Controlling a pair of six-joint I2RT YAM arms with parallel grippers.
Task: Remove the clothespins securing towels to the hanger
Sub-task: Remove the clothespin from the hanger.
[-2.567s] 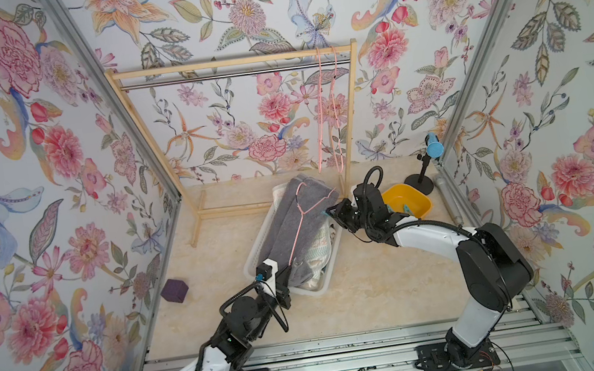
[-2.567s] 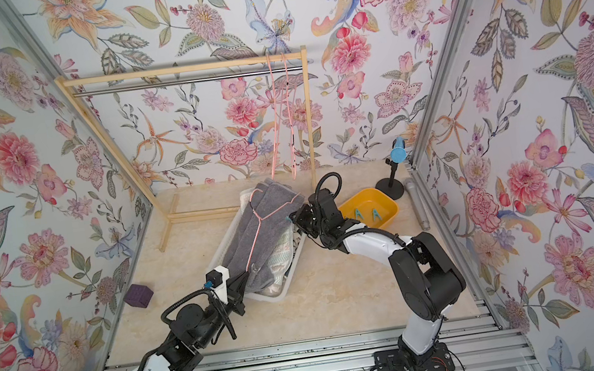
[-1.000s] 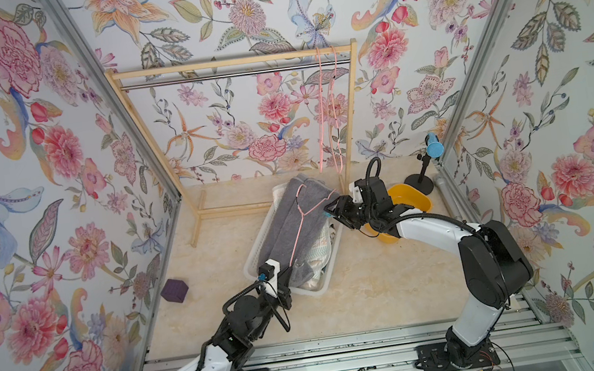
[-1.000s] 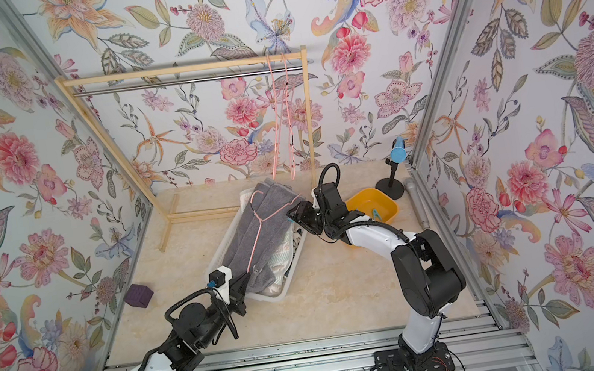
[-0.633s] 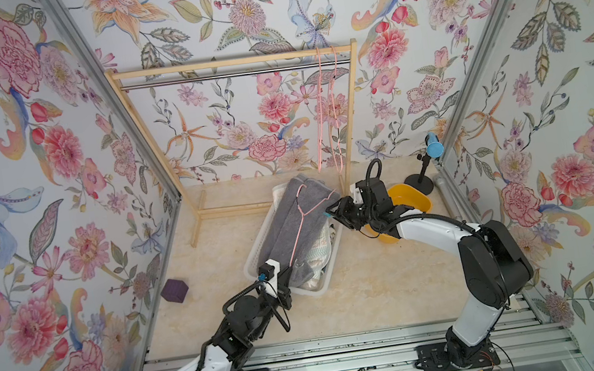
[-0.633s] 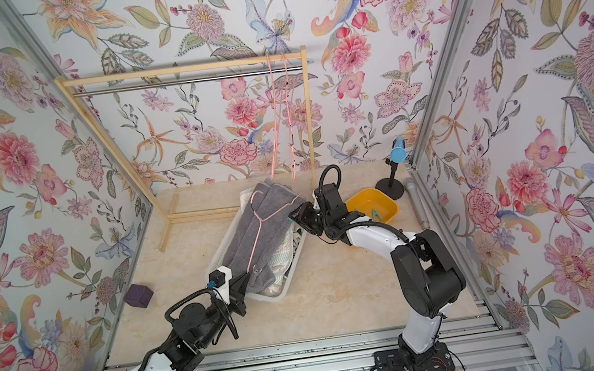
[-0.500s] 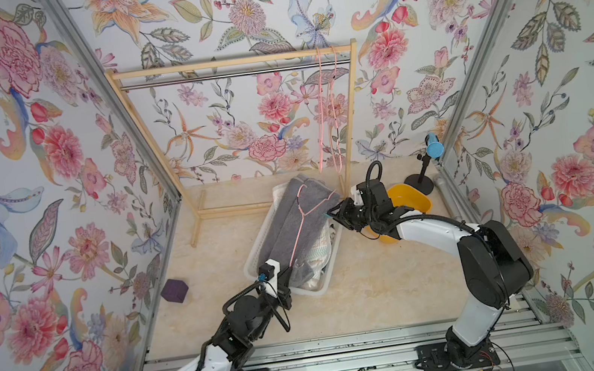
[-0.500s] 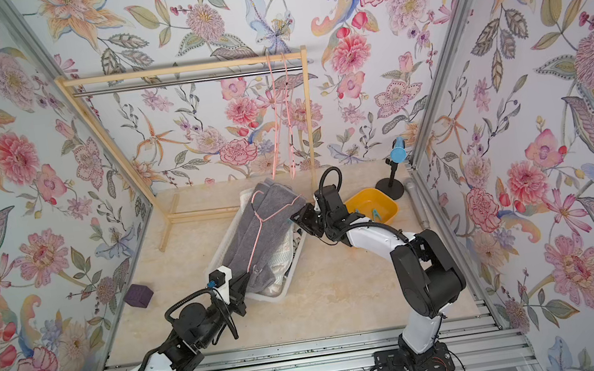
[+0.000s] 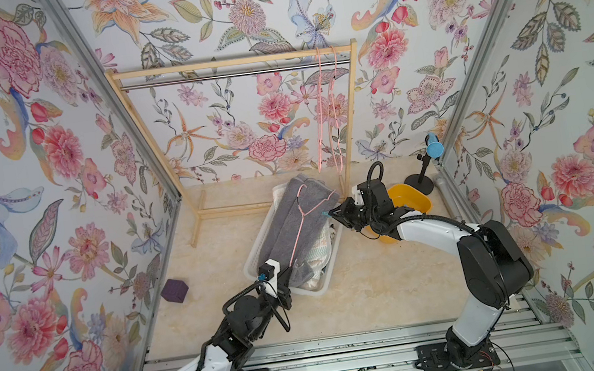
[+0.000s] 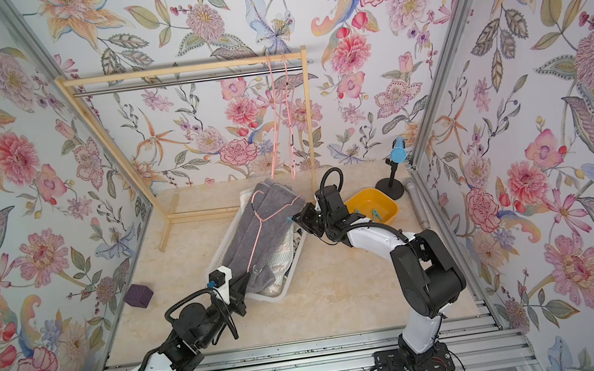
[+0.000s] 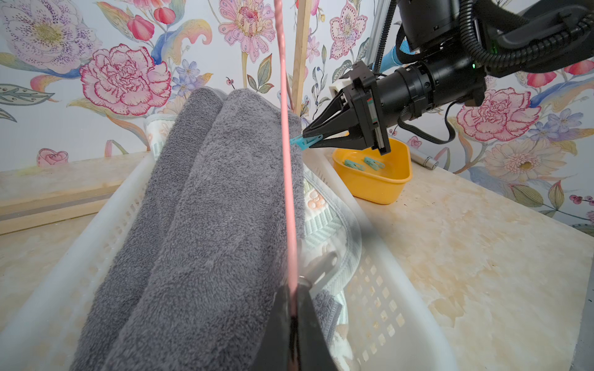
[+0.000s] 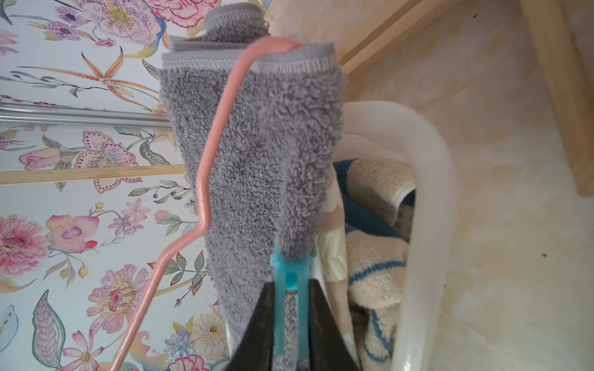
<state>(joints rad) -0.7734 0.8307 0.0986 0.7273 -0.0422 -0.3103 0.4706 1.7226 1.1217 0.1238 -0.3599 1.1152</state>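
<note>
Right gripper (image 11: 308,139) pinching a teal pin (image 12: 291,276) on the grey towel (image 11: 209,192).
The pin bites the towel's edge (towel draped on a pink hanger (image 11: 286,160), over the white basket (image 11: 379,289)). The right fingers press its legs from both sides, and the left gripper (image 11: 293,321) is clamped on the hanger's wire.

a grey towel (image 10: 255,235) on a pink hanger (image 10: 257,215) lies across a white basket (image 10: 277,295) on the tabletop (image 10: 341,286). the right claw (image 10: 295,221) pinches a teal clothespin (image 10: 289,219) at the towel's edge. the left claw (image 10: 246,278) grips the hanger's lower end. more clothespins (image 10: 375,215) lie in a yellow bowl (image 10: 384,198).
</note>
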